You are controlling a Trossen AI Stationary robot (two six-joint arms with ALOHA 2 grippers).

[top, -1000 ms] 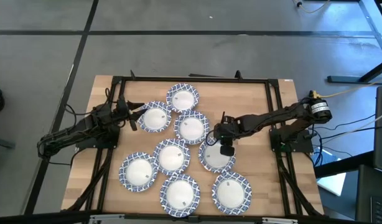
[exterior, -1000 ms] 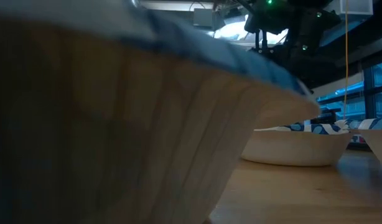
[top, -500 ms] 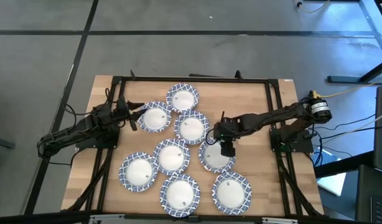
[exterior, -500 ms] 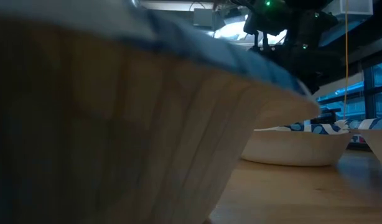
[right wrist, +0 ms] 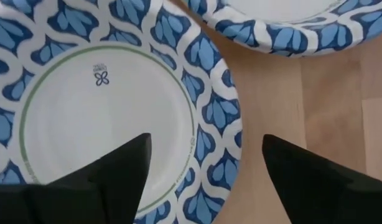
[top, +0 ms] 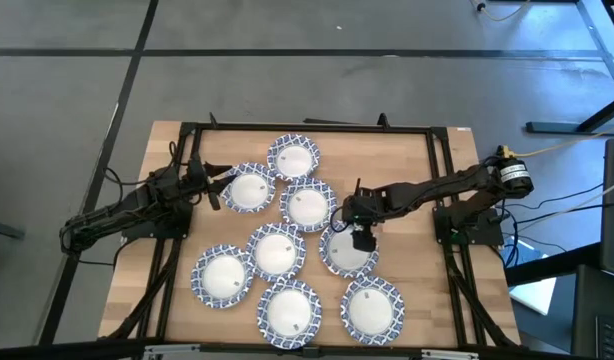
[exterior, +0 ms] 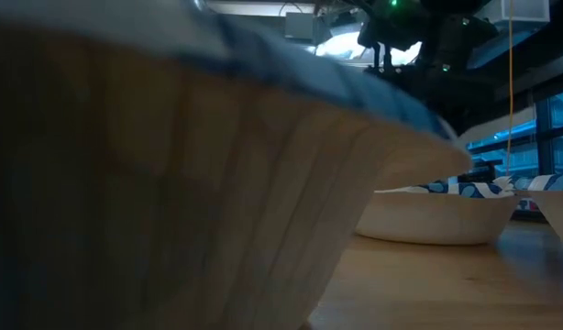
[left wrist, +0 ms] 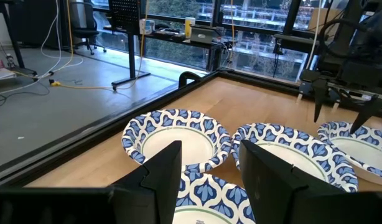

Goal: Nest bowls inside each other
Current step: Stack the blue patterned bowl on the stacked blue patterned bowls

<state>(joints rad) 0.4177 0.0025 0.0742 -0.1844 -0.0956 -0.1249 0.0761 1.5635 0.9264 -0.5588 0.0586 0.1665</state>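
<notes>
Several blue-and-white rimmed bowls [top: 276, 250] sit upright on the wooden table, close together. My left gripper [top: 215, 190] is open at the left side of the far-left bowl [top: 249, 189]; in the left wrist view its fingers [left wrist: 163, 174] stand over that bowl's rim [left wrist: 203, 190]. My right gripper [top: 339, 222] is open and points down over the middle-right bowl [top: 347, 250]. In the right wrist view one finger [right wrist: 110, 171] hangs over that bowl's white inside and the other [right wrist: 315, 177] over bare wood, with the rim [right wrist: 219, 124] between them.
A black frame [top: 187, 130] runs around the tabletop. One bowl's wall [exterior: 171, 183] fills the low view, with another bowl [exterior: 437, 215] behind it. Bare wood [top: 422, 270] lies at the table's right. The right arm [left wrist: 334, 93] shows far off in the left wrist view.
</notes>
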